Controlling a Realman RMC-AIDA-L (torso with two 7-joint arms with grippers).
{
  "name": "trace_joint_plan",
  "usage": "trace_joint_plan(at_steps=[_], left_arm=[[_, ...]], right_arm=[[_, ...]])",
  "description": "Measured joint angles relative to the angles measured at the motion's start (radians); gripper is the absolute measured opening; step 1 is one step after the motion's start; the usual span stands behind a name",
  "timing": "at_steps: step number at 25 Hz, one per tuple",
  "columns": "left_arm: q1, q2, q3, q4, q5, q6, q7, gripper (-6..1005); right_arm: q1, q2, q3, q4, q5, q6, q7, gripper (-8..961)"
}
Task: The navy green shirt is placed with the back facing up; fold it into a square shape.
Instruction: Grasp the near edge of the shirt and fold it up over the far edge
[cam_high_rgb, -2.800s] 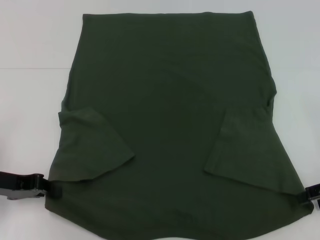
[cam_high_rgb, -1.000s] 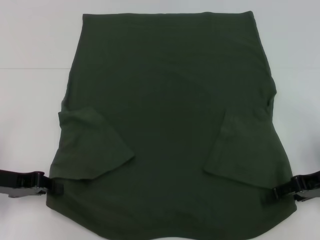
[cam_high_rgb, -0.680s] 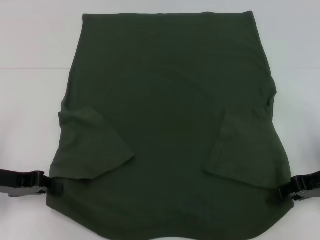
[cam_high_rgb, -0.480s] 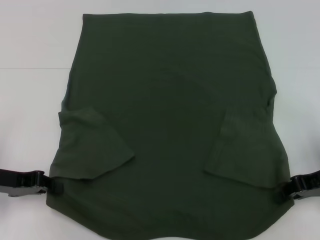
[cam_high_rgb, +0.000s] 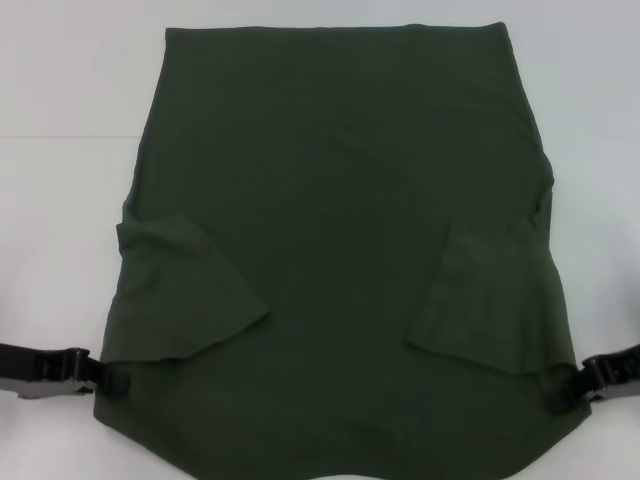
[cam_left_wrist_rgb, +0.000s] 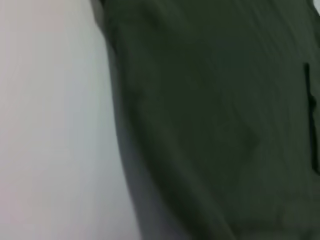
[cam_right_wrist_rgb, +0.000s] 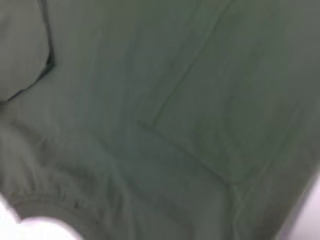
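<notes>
Left gripper (cam_high_rgb: 108, 379) sits at the near left corner of the navy green shirt (cam_high_rgb: 340, 200), fingers apparently pinching the fabric edge. The shirt lies flat on the white table (cam_high_rgb: 60, 200), sleeves folded in. Right gripper (cam_high_rgb: 560, 390) touches the near right corner; can't tell its grip.

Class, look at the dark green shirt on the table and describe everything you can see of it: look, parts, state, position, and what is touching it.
The navy green shirt is a plain, dark olive, soft-looking knit lying flat on the white table. Both short sleeves are folded inward over the body, left sleeve and right sleeve, narrowing its outline. One straight edge lies far from the robot; the near edge curves. The left gripper meets its near left corner and the right gripper its near right corner, where the cloth is slightly puckered.
</notes>
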Motion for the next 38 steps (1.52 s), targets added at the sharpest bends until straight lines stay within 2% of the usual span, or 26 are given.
trace_joint_plan(at_steps=[3,8,10,16,20,24,28,30,33,34,35,38], left_arm=[[-0.003,0.013,0.000,-0.002,0.000,0.048,0.004,39],[-0.007,0.063,0.002,-0.045,0.012,0.169,-0.003,39],[-0.009,0.073,0.005,-0.063,0.023,0.218,0.000,39],[0.000,0.070,0.026,-0.097,0.105,0.371,0.015,40],[0.011,0.063,0.044,-0.121,0.131,0.413,0.027,39],[0.018,0.058,0.065,-0.131,0.133,0.429,0.043,39],[0.019,0.055,0.041,-0.127,0.125,0.422,0.062,39],[0.013,0.057,-0.019,-0.125,0.106,0.421,0.089,39],[0.001,0.062,-0.082,-0.125,0.068,0.416,0.111,39],[-0.006,0.064,-0.135,-0.120,0.031,0.388,0.111,39],[-0.006,0.064,-0.135,-0.120,0.031,0.388,0.111,39],[-0.010,0.060,-0.241,-0.096,-0.037,0.310,0.097,40]], right_arm=[[0.010,-0.009,0.000,0.000,-0.001,-0.079,-0.051,58],[0.014,-0.023,-0.024,-0.001,-0.007,-0.246,-0.148,58],[0.010,-0.025,-0.049,-0.002,-0.007,-0.294,-0.178,58],[-0.015,-0.016,-0.182,0.011,-0.008,-0.366,-0.263,58],[-0.029,-0.005,-0.252,0.023,-0.008,-0.367,-0.297,59],[-0.030,-0.001,-0.271,0.037,-0.008,-0.367,-0.307,59],[-0.030,-0.005,-0.231,0.037,-0.004,-0.367,-0.305,59],[-0.030,-0.010,-0.187,0.037,-0.001,-0.367,-0.305,59],[-0.028,-0.021,-0.076,0.037,0.000,-0.367,-0.303,59],[-0.026,-0.025,-0.034,0.036,0.001,-0.367,-0.299,59],[-0.025,-0.030,0.010,0.034,0.001,-0.367,-0.295,59],[-0.022,-0.050,0.161,0.028,0.004,-0.358,-0.289,59]])
